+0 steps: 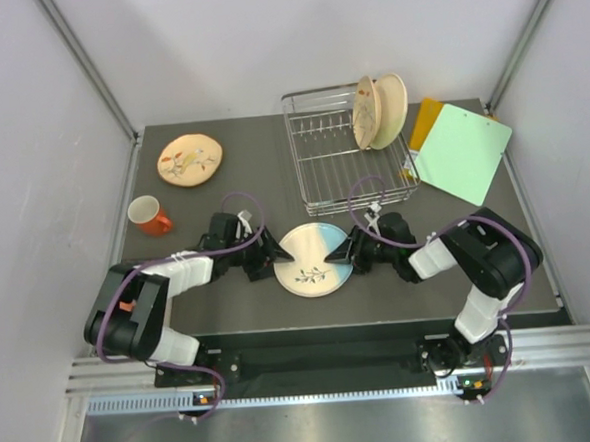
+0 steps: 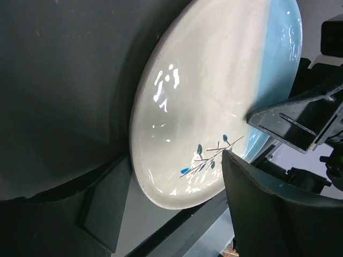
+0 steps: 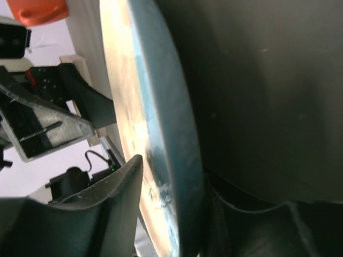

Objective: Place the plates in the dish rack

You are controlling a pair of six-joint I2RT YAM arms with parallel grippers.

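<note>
the white-and-blue plate [image 1: 314, 260] is seen face up directly between the two end effectors. its blue half is turned toward the right one and its sprig toward the arm bases. the right end effector [image 1: 354, 252] is clamped on its rim. the left end effector [image 1: 274, 259] is set around the opposite rim, but whether it grips cannot be told. the dish rack [image 1: 322, 174] stands beyond the right end effector.

My arms reach inward, low | left gripper [image 1: 274, 257] fingers spread wide | right gripper [image 1: 353, 249] pinches the plate [image 1: 313, 267] rim
</note>
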